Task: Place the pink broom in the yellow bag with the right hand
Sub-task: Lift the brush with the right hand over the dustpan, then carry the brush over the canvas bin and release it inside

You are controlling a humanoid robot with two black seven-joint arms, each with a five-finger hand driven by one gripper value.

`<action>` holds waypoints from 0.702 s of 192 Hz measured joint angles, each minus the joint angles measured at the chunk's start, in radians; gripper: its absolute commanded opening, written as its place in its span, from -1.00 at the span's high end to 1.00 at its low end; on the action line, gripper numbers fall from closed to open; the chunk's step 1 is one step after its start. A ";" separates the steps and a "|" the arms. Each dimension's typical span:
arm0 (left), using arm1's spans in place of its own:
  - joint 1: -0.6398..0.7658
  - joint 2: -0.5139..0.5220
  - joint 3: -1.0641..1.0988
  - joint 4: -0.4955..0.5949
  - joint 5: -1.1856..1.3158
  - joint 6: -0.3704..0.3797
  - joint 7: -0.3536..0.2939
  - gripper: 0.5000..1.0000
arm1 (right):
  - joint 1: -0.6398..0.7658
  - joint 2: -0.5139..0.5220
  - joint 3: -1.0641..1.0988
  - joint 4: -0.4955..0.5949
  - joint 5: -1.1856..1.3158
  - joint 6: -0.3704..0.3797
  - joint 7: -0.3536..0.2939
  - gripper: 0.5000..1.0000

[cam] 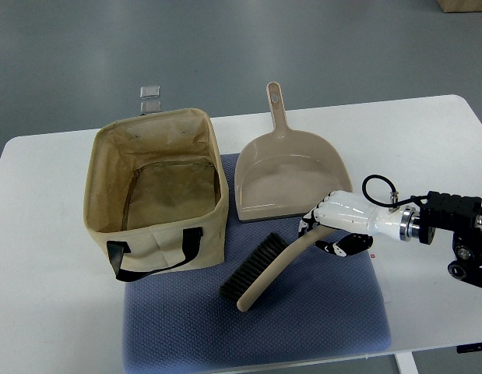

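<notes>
The pink broom (264, 269) lies slanted on the blue mat (318, 327), dark bristles toward the lower left, handle rising to the upper right. My right hand (331, 226) comes in from the right edge and its fingers curl around the handle's top end. The yellow bag (156, 195) stands open to the left of the broom, with nothing visible inside and a black strap across its front. The left arm does not show.
A pink dustpan (287, 171) lies just behind the broom and hand, handle pointing away. The white table (46, 296) ends close below the mat. A small clear object (150, 97) sits behind the bag.
</notes>
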State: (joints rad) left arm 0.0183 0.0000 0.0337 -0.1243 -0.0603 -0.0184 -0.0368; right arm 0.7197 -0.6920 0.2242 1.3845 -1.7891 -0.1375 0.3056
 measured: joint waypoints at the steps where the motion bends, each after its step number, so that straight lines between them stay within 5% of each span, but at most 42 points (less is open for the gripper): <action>1: 0.000 0.000 0.000 0.000 0.000 0.000 0.000 -1.00 | 0.001 -0.001 0.000 0.000 0.000 -0.002 0.000 1.00; 81: 0.000 0.000 0.000 0.000 0.000 0.000 0.000 -1.00 | 0.108 -0.143 0.095 -0.001 0.066 -0.057 0.011 1.00; 135: 0.000 0.000 0.000 0.000 0.000 0.000 0.000 -1.00 | 0.299 -0.205 0.098 -0.042 0.109 -0.036 0.006 1.00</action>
State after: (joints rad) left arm 0.0185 0.0000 0.0337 -0.1243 -0.0603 -0.0184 -0.0368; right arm 1.0188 -0.8974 0.3226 1.3429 -1.6801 -0.1732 0.3120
